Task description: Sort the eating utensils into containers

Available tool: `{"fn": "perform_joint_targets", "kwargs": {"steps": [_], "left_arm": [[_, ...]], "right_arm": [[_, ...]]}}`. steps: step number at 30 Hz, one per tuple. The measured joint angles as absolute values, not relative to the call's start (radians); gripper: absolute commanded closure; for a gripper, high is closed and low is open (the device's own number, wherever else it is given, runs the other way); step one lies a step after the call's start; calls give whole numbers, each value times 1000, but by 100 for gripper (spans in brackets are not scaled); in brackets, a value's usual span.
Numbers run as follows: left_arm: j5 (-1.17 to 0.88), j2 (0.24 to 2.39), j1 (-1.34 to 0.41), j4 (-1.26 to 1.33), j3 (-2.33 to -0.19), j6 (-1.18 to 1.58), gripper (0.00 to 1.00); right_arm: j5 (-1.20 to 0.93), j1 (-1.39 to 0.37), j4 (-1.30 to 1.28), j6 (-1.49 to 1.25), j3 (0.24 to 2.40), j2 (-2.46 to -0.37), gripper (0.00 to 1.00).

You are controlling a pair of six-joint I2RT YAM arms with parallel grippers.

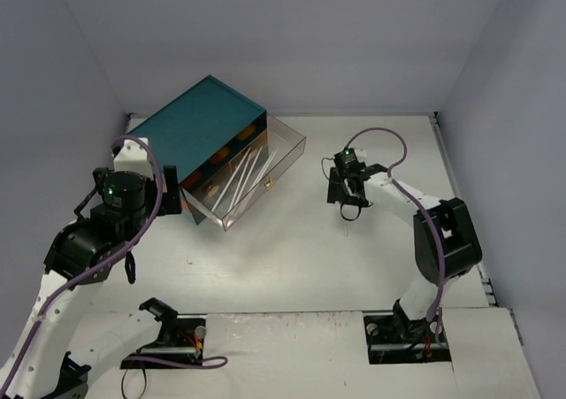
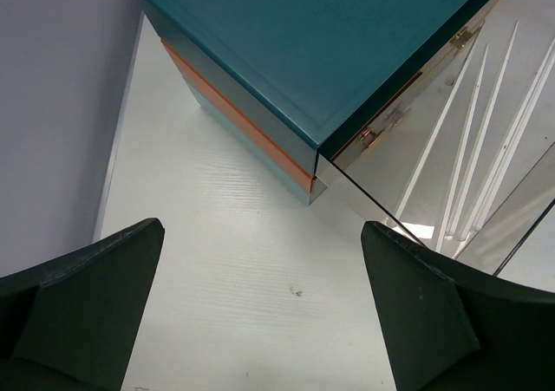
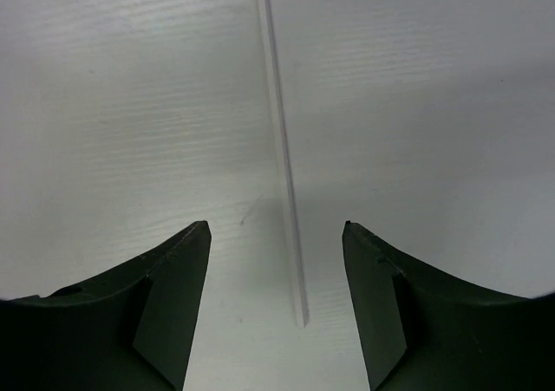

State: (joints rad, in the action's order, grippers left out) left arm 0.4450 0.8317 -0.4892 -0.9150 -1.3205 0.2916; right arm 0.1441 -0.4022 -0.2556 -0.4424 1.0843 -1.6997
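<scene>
A thin clear utensil (image 3: 282,148) lies flat on the counter (image 3: 434,105) between the right gripper (image 3: 276,270)'s open fingers, light, slick and hard to pinch, best taken mid-handle, while the left gripper (image 2: 260,313) hangs open beside the drawer (image 1: 265,164).

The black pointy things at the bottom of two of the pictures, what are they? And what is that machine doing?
Those are robot fingers. The machine is two robot arms bolted to a white table. One picture looks down from above. The other two come from small cameras on each arm's wrist, so each sees its own fingers.

The left gripper is open and empty, hovering beside a teal chest. Its clear drawer is pulled out, with a few pale utensils inside.

The right gripper is open too, holding nothing. Between its fingers a thin clear stick shows against the table, probably the handle of a see-through utensil; I can't tell whether it's a spoon, fork or knife.
</scene>
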Motion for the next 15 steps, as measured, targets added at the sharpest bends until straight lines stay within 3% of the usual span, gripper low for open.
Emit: {"fn": "perform_joint_targets", "kwargs": {"steps": [6,8,12,15], "left_arm": [[444,811,-489,-915,-1320,292,3],[444,803,-489,-916,-1320,292,3],[445,792,-489,-916,-1320,292,3],[445,790,-489,-916,-1320,292,3]], "right_arm": [[109,-402,-241,-407,1094,-1809,57],[99,-402,-226,-399,1103,-1822,67],[81,-402,-195,-383,1123,-1846,98],[79,-402,-173,-374,1134,-1859,100]]}}
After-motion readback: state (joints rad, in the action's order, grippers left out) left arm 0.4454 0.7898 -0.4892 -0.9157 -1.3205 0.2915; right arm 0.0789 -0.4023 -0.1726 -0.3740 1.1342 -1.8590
